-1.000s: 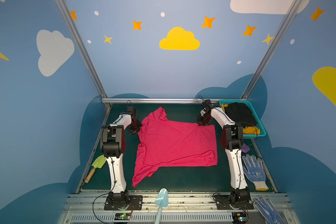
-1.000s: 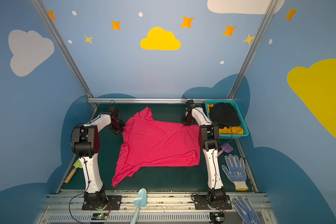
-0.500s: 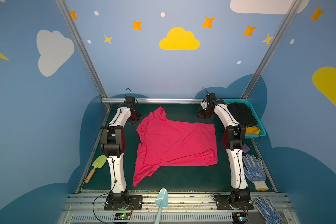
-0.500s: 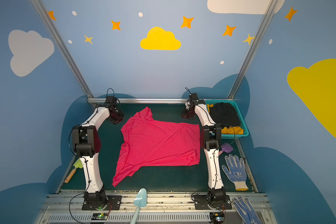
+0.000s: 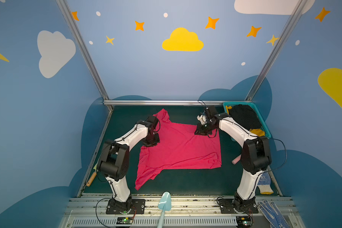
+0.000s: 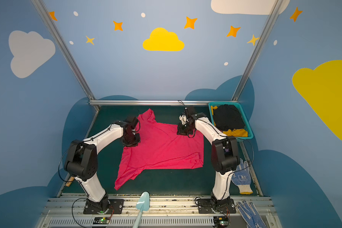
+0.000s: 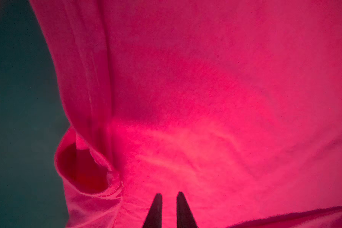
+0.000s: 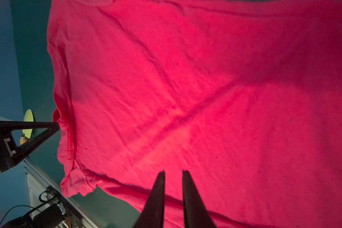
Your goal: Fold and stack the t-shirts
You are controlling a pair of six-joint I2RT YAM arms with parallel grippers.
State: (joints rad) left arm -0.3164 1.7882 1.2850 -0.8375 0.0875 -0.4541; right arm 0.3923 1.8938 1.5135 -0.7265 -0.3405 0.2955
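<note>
Pink-red t-shirt (image 5: 178,150) spread under L end effector (image 7: 169,194); R end effector (image 8: 173,171) too.

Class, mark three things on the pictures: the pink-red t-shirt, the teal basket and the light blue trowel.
pink-red t-shirt (image 5: 178,150): in a top view, middle of its body.
teal basket (image 5: 260,116): in a top view, its mesh side wall.
light blue trowel (image 6: 143,199): in a top view, its blade.
</note>
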